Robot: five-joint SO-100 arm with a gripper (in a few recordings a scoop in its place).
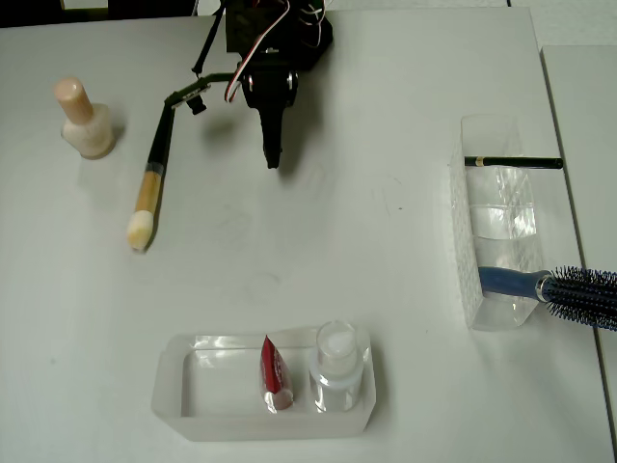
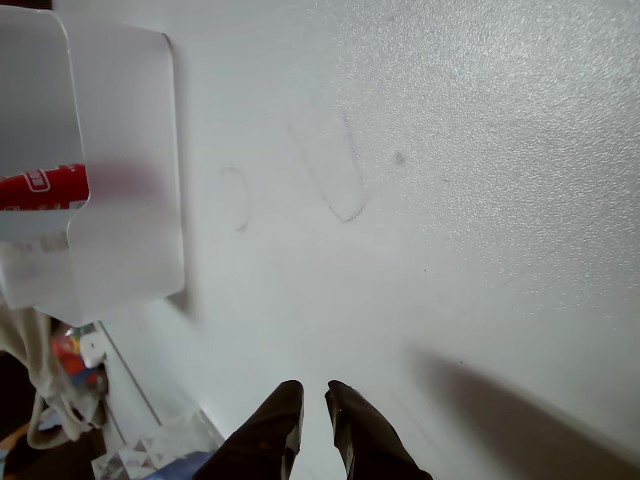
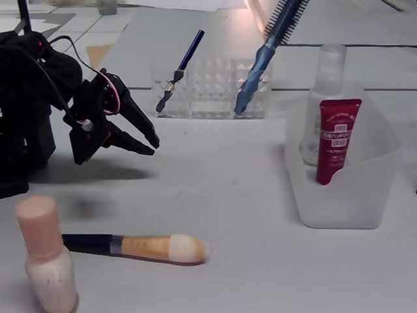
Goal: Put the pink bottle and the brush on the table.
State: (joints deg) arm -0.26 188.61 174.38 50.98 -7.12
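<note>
I see the table [image 1: 386, 260] as a plain white matte top with a few faint scuffs, and a seam down its right edge in the overhead view; past its far edge in the fixed view there is pale tiled floor. Taking the black arm [image 1: 275, 43] at the top of the overhead view as my landmark: the frosted bin [image 1: 193, 410] sits well below it near the bottom edge, holding the red tube [image 1: 275, 374] and the clear bottle [image 1: 337, 371] side by side. The clear organiser [image 1: 496, 222] stands far to the arm's right, with the blue hairbrush [image 1: 559, 286] and a thin black stick [image 1: 511, 162] poking out. The brush [image 1: 152, 188] lies flat on the table just left of the arm, cream tip pointing away from it. The pink bottle [image 1: 85, 121] stands upright further left, beside the brush handle. My gripper [image 1: 273, 154] points down from the arm, grasping nothing, fingers closed above bare table
</note>
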